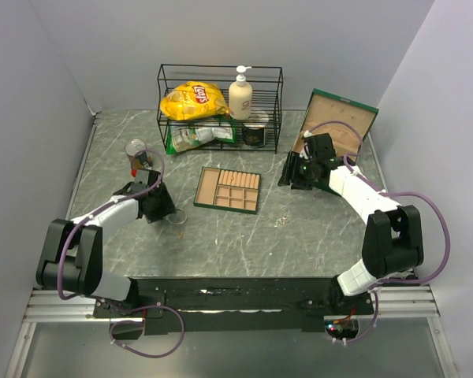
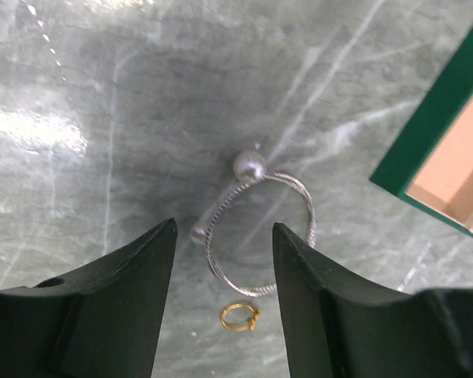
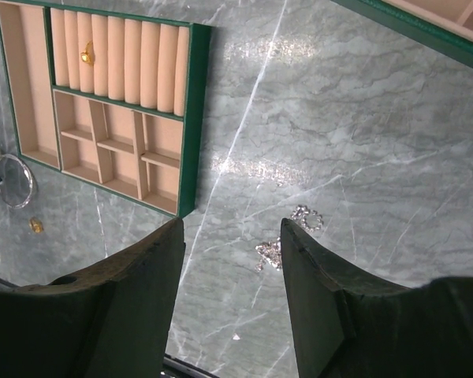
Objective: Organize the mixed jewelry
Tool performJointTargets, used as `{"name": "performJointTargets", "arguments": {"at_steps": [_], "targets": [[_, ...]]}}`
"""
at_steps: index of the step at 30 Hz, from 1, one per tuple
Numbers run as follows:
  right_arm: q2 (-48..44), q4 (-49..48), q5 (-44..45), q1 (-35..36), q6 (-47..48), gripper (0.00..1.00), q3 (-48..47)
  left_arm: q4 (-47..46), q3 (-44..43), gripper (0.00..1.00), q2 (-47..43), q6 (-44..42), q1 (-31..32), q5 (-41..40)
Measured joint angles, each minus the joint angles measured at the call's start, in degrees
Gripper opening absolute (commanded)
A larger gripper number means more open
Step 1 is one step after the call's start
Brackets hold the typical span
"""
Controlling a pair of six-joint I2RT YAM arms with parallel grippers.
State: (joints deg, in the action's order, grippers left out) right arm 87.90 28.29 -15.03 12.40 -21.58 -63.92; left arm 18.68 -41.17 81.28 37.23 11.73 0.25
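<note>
Grey-green marble table (image 1: pixel 299 236), white walls on three sides. Wire rack (image 1: pixel 277 110) far centre, jewelry tray (image 1: pixel 209 187) mid-table, green-edged box (image 1: pixel 343 118) far right. Left hand (image 2: pixel 225 228) sits low left of the tray, fingers part open, gripping nothing. Pearl bangle (image 2: pixel 249 167) lies flat on the table under the gap, small gold ring (image 2: pixel 240 316) just beside it. Right hand (image 3: pixel 232 228) is right of the tray, also part open and empty, over a silver chain heap (image 3: pixel 268 252).

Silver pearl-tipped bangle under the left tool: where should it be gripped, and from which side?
Probably straight down with the left tool: the bangle lies flat on the table. Pinch the wire arc facing the green tray, one finger inside the hoop, one outside, away from the round pearls and the gold ring.
</note>
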Motion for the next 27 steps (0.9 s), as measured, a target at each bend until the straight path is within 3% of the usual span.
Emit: {"name": "performJointTargets", "arguments": {"at_steps": [27], "targets": [[0.35, -0.11, -2.49, 0.00, 0.00, 0.58, 0.66, -1.92, -1.81, 0.39, 3.98, -3.91, 2.99, -4.79]]}}
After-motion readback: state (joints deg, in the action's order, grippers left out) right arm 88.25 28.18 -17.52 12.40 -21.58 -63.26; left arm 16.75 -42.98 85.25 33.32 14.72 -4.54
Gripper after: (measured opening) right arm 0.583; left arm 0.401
